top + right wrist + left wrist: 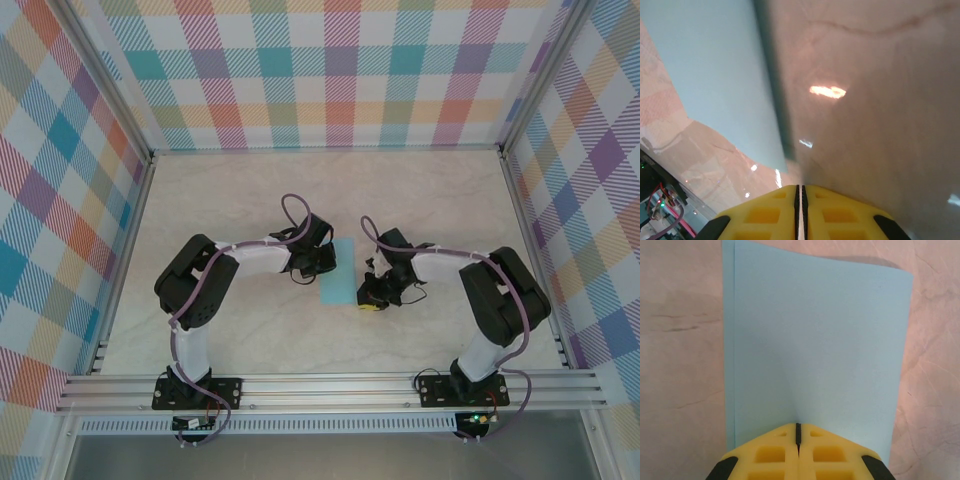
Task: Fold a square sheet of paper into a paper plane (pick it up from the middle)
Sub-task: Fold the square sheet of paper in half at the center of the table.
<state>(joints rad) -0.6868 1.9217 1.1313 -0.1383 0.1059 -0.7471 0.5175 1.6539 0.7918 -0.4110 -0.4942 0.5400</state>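
On the desk (240, 190), from above, the folded paper (338, 275) lies between both arms. Left wrist: left end effector (798, 426) closed, seemingly pinching its edge; hold steady. Right wrist: right end effector (801, 187) slightly open, empty, beside it; press the crease evenly.

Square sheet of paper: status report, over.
Left gripper shut, pinching the square sheet of paper at its near edge. Right gripper slightly open beside its corner. Paper doubled over, bowed off the table. No obstruction seen.
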